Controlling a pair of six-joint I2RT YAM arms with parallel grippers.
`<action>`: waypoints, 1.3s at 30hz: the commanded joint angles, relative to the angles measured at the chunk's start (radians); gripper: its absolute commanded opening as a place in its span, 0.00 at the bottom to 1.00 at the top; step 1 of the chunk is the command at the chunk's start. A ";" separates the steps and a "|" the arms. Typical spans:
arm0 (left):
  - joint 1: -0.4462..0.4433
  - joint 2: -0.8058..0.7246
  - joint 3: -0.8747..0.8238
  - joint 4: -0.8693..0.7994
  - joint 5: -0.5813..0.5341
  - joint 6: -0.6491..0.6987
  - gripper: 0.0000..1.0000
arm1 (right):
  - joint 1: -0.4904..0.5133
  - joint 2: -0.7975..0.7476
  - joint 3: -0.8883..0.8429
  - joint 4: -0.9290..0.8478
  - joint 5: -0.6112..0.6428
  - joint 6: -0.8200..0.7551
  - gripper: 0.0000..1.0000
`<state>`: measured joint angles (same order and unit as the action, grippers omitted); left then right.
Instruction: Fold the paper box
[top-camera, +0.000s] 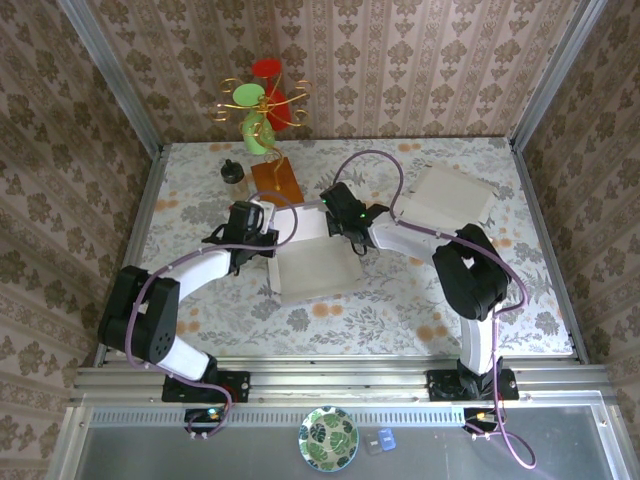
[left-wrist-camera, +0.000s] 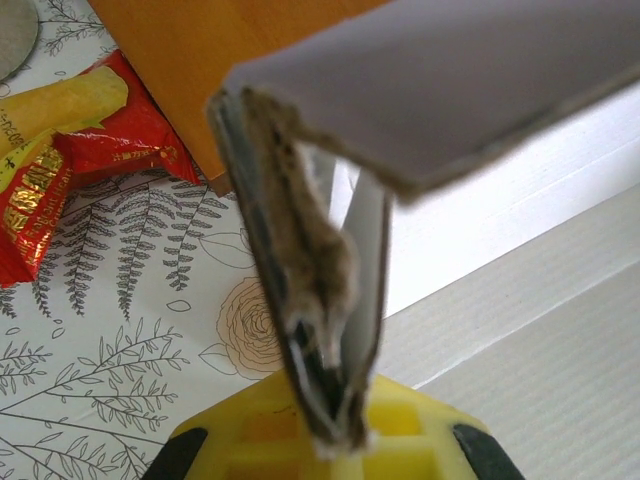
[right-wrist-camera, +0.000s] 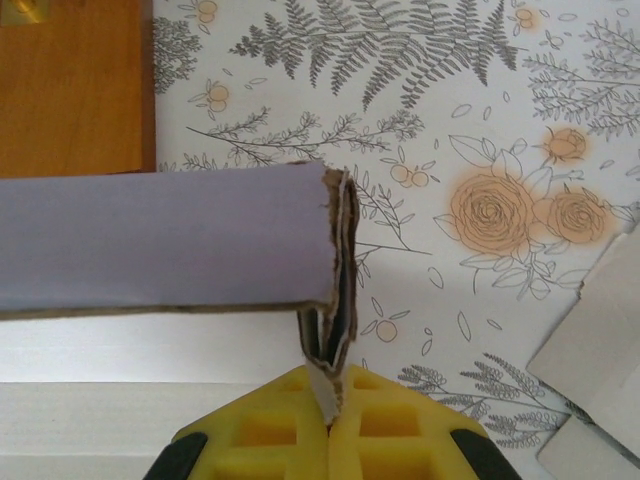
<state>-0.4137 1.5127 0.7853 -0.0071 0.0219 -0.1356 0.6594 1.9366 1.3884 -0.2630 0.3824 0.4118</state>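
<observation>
The paper box (top-camera: 318, 272) lies flat on the table (top-camera: 420, 300), on the near side of the orange wooden block (top-camera: 276, 178), with its back flap (right-wrist-camera: 160, 235) raised along the edge closest to that block. The flap's long axis runs left to right. Its left end is pinched in the closed jaws of the left arm (top-camera: 200, 268), its right end in those of the right arm (top-camera: 410, 240). With both ends held, the fold is judged to go away from the block, over the box's middle.
</observation>
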 joint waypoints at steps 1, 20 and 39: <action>-0.012 0.026 0.045 -0.106 -0.010 -0.039 0.00 | 0.008 0.014 0.057 -0.186 0.076 0.092 0.00; -0.094 0.197 0.453 -0.881 0.040 -0.294 0.00 | 0.002 0.011 0.170 -0.683 -0.155 0.235 0.00; -0.165 0.229 0.453 -0.863 -0.034 -0.314 0.00 | -0.001 0.003 0.011 -0.488 -0.177 0.200 0.18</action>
<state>-0.5713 1.7206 1.2312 -0.8051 0.0219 -0.4347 0.6609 1.9179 1.4105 -0.7326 0.2012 0.6254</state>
